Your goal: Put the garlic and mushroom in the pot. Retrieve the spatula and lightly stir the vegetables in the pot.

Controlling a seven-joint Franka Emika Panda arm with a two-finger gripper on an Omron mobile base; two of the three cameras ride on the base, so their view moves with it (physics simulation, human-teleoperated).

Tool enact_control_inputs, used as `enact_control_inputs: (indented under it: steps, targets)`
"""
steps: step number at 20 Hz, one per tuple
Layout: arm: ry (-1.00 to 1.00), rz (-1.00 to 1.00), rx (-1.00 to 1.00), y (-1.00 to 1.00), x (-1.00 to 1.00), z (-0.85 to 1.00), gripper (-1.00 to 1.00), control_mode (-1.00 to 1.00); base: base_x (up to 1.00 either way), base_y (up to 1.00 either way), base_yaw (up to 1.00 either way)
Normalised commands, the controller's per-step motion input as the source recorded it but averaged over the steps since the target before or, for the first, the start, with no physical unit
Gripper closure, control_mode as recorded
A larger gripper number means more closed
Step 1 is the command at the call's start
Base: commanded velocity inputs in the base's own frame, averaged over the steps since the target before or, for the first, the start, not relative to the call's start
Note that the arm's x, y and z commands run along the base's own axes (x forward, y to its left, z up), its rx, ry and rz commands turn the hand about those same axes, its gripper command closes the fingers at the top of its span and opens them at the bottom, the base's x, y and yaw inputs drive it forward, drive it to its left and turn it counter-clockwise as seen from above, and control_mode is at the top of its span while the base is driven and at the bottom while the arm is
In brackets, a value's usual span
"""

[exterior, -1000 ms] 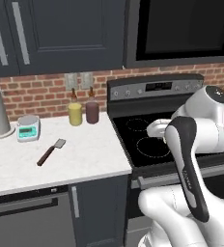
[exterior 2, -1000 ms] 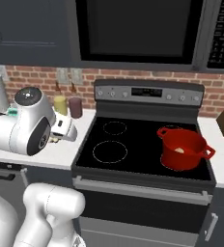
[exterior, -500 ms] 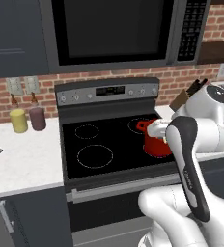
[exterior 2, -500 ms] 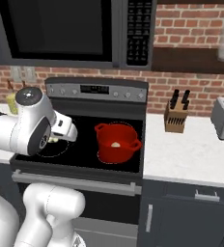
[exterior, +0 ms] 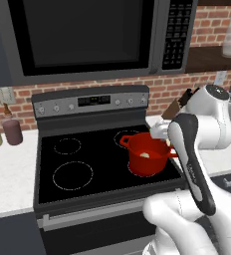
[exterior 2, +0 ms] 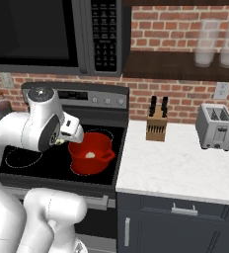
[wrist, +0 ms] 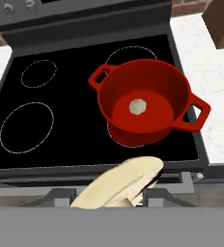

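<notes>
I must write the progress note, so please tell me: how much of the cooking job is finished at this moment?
Done: the garlic lies on the bottom of the red pot on the stove. In hand: the end effector holds the pale tan mushroom, which in the hand view sits short of the pot, over the stove's front edge. Left: drop the mushroom in, fetch the spatula, then stir lightly.

The pot [wrist: 144, 101] stands on the stove [wrist: 61, 125], on its front right burner, with the garlic [wrist: 138, 106] lying in the middle of its bottom. The mushroom [wrist: 121, 183] sits in the hand [wrist: 126, 201], before the pot, over the stove's front edge. On the surface [exterior 2: 185, 163] to the right of the pot stand a knife block [exterior 2: 157, 124] and, beyond it, a toaster [exterior 2: 215, 127]. A microwave [exterior: 87, 35] hangs above the pot.
</notes>
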Motion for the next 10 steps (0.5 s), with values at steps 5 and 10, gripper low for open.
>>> enact_control_inputs:
  steps: [5,10]
  targets:
    - [0.20,0.00,-0.01,0.00,0.53,-0.08,1.00,-1.00,0.00,0.00,0.00]
    - [0.24,0.00,0.00,-0.07,0.66,-0.24,1.00,-1.00,0.00,0.00,0.00]
